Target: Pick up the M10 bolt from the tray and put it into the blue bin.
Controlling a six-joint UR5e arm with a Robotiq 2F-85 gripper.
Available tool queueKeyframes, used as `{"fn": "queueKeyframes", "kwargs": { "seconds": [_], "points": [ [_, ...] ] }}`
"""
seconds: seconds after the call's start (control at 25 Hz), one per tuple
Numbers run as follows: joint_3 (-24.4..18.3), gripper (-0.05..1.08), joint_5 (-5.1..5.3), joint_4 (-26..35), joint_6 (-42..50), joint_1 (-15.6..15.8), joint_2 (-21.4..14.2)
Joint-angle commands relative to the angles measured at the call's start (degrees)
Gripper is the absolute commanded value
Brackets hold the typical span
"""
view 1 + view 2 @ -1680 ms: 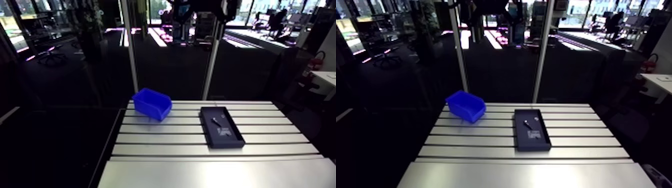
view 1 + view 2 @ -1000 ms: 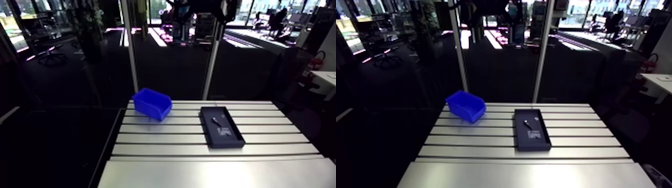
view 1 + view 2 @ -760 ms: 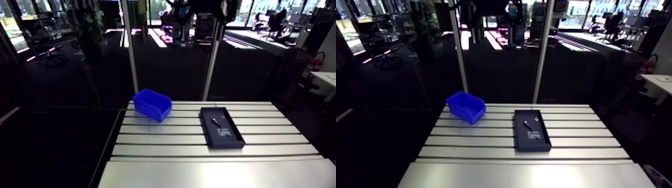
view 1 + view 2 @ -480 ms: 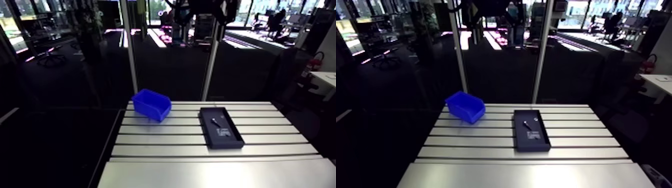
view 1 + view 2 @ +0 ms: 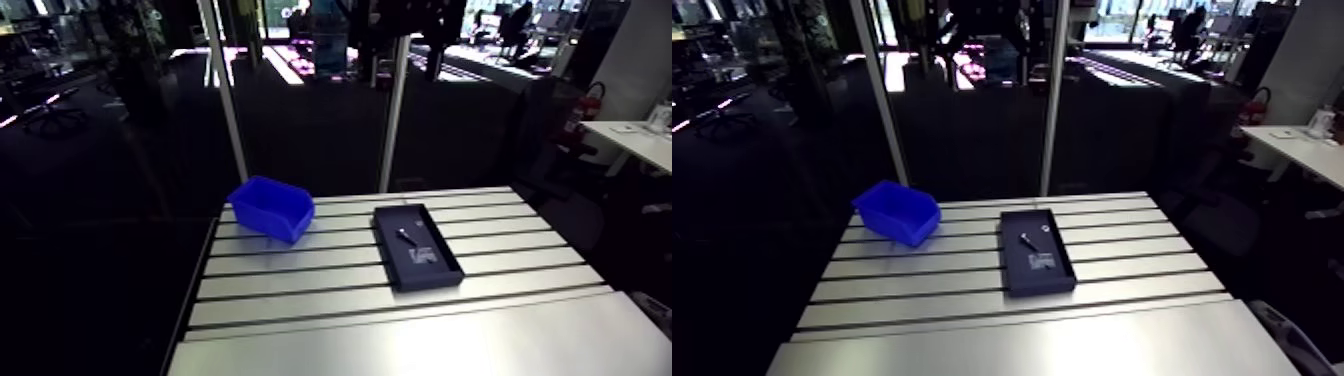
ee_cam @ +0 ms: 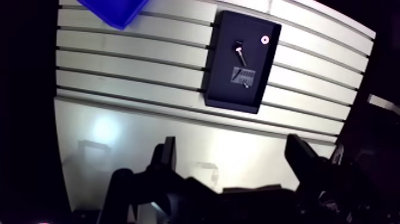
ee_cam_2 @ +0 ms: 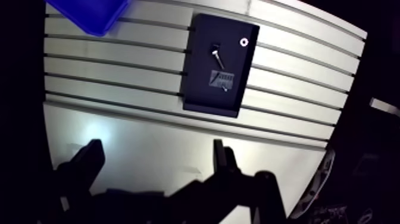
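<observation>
A slotted aluminium desk [image 6: 119,71] seen from above in the wrist view. The pincer [image 6: 232,146] hangs high over the bare near part of the desk, its two dark fingers [image 6: 168,156] spread wide with nothing between them. Ahead of it lies a black tray [image 6: 223,83]. The M10 bolt [image 6: 240,55] lies loose inside the tray, beside a small ring-shaped washer [image 6: 264,39]. A small printed label [image 6: 243,75] sits just beside the bolt; its writing is too small to read. The blue bin [image 5: 272,207] stands apart from the tray near the desk's far edge.

The bolt [image 5: 405,238] lies in the tray [image 5: 428,276] (bin [image 5: 270,207] apart, both on table [image 5: 300,300]).
</observation>
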Motion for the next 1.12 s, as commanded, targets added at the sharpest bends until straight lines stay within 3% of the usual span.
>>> {"fn": "queueKeyframes", "kwargs": {
  "seconds": [0.04, 0.2, 0.52, 1.0, 1.12],
  "points": [
    [3.1, 0.01, -0.06, -5.7, -13.1, -3.0, 2.1],
    [7.4, 0.01, -0.15, -13.6, -18.7, -4.7, 2.1],
    [15.4, 0.01, -0.06, -22.4, -29.2, -5.6, 2.2],
    [19.8, 0.02, 0.21, -27.3, -32.9, -7.3, 6.0],
    [20.1, 0.1, 0.21, -28.5, -32.9, -7.4, 7.2]
  ]
}}
